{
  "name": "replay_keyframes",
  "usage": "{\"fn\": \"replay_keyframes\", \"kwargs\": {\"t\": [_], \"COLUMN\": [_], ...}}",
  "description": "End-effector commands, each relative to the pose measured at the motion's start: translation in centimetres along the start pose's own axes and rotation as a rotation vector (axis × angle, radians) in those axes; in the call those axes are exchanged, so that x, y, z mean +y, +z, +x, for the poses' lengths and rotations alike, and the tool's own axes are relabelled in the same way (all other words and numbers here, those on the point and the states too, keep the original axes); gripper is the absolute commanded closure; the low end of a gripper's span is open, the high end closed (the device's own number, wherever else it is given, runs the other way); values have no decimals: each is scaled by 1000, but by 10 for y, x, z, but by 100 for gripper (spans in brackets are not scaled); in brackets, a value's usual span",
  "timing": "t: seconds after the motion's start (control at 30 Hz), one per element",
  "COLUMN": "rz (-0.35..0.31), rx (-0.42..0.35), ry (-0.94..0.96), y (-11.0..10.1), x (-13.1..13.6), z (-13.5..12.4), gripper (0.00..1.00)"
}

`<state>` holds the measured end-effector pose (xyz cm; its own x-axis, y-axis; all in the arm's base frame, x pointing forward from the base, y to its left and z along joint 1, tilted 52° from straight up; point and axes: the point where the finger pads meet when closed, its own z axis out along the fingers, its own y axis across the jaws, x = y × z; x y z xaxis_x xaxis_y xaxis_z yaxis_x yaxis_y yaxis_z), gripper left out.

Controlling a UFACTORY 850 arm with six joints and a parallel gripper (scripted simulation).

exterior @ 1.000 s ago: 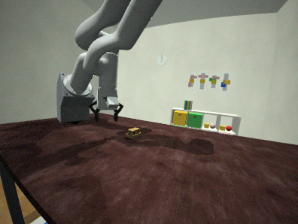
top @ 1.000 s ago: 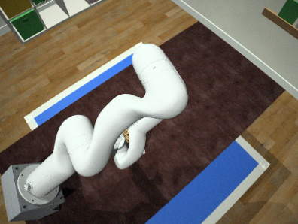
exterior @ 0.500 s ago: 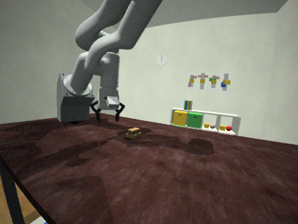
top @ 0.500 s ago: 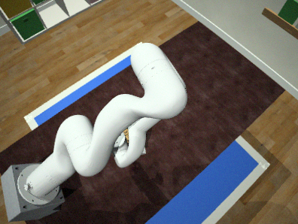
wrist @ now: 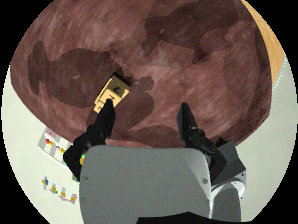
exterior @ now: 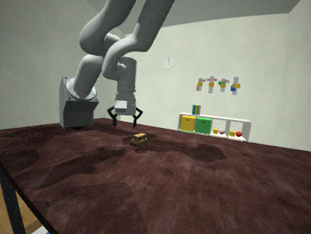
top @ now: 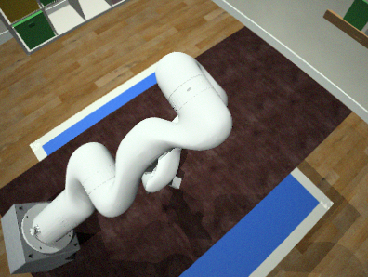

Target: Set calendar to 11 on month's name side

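Hovering Open-Handed Near the Little Calendar

Standing on the worktop (top: pixel 279 116) (exterior: pixel 188 177) (wrist: pixel 170 65), the small wooden calendar (exterior: pixel 139 139) (wrist: pixel 112 93) is the landmark here. The hand (exterior: pixel 125 127) (wrist: pixel 146 108) hangs above the worktop, beside the calendar and towards the arm's base (top: pixel 20 246) (exterior: pixel 78 115) (wrist: pixel 231 159), its fingers spread wide with nothing between them. That spread presumably leaves room to come down around one cube without knocking its neighbour or shifting the tray.

From the wrist, dark marks show on the calendar's upward faces, but they are too small to read surely, so whether it already shows 11 cannot be told. In the view from above, the arm (top: pixel 149 139) (exterior: pixel 127 74) hides the calendar.

Should a digit still be wrong, the next move likely calls for centring the hand over that cube and lowering it straight. An off-centre descent could tip the cube or drag the tray; keeping the hand clear protects both meanwhile.

Gripper (exterior: pixel 125 126) (wrist: pixel 146 108) shifts across toward the calendar (exterior: pixel 139 140) (wrist: pixel 112 93).
In the exterior view its fingers now stand farther right, nearer the calendar than before; from the top, the arm's lower wrist section (top: pixel 164 173) (exterior: pixel 127 74) sits higher in the picture, and the strip of calendar that showed beside it has gone from sight behind the arm.
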<state>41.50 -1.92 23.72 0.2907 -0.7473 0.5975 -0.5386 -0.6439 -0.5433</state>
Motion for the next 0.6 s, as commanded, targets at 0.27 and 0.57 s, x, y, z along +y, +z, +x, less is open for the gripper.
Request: {"fn": "replay_keyframes", "kwargs": {"t": [0.27,0.57], "rz": [-15,-20], "rx": [4,-20], "ry": [399,637], "y": [-10,-22], "x": [-50,-78], "z": [-19,-39], "gripper": [0,0]}}
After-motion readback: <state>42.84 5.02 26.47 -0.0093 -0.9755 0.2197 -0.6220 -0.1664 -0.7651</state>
